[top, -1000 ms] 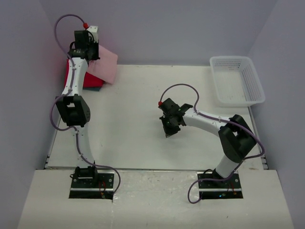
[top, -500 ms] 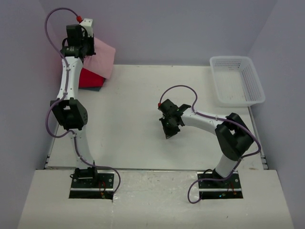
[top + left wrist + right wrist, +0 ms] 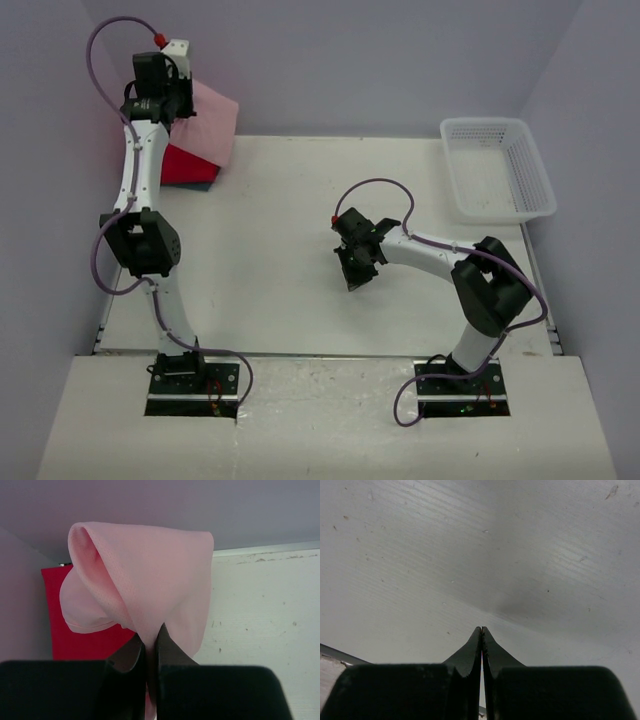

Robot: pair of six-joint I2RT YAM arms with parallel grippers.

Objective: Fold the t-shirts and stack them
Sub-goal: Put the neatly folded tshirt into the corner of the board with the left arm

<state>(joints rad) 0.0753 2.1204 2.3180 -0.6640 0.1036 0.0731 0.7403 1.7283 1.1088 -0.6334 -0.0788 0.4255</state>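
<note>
Pink t-shirt hangs pinched in the left pincer, arm stretched tall over the half-hidden red t-shirt; right of it, the right pincer hovers pressed together.

Top external: fixed high behind the arm bases, angled down and forward, taking in the whole tabletop from far off. Left wrist: mounted just behind the left fingers, facing the far-left corner at close range; the pink t-shirt and red t-shirt there also show in the top view. Right wrist: just behind the right fingers, very near bare mid-tabletop, a patch the top view shares.
</note>
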